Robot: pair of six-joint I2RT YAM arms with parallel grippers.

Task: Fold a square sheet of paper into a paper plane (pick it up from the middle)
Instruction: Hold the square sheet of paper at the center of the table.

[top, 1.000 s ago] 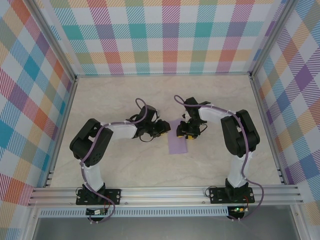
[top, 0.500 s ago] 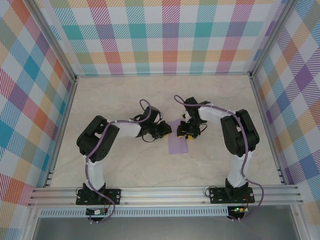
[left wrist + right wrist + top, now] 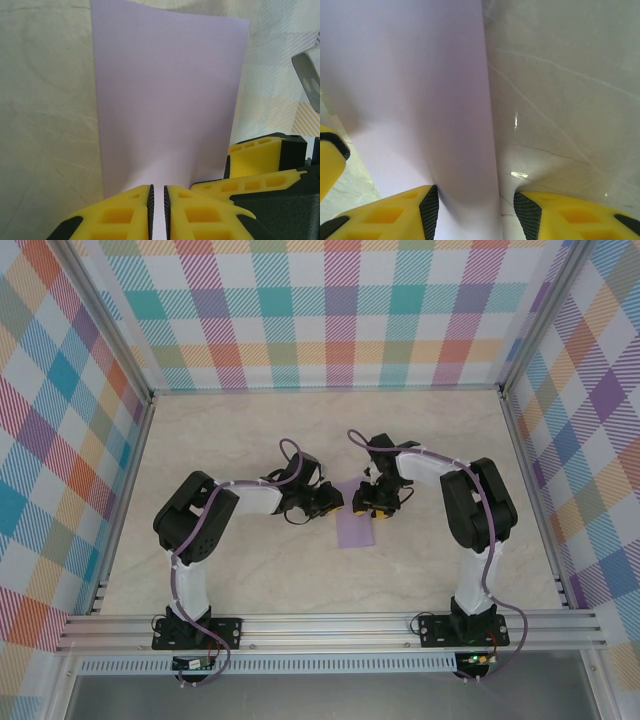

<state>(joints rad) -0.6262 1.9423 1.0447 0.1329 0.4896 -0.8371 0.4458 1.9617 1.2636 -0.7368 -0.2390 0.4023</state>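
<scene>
- Lavender paper, thin, plain and smooth, is being shown as the sheet [image 3: 356,530], which is lying mid-table between the two grippers as a straight-edged rectangle, taller than wide.
- Pale marbled veining is being shown on the table [image 3: 250,440], and bright plaid is being carried by the walls [image 3: 340,310].
- Ribbed yellow plastic, tipped with black pads, is being shown on the fingers [image 3: 120,215].
- The left arm is being held bent, elbow out to the left and forearm reaching in toward the centre. The left gripper [image 3: 157,195] is being held nearly closed, its jaws a thin slit apart, and the sheet is lying beneath them.
- The right arm is being held folded and is reaching in from the other side. The right gripper [image 3: 475,200] is being held about half open astride the sheet's edge; the paper is being touched by one pad while a gap is being left at the other.
</scene>
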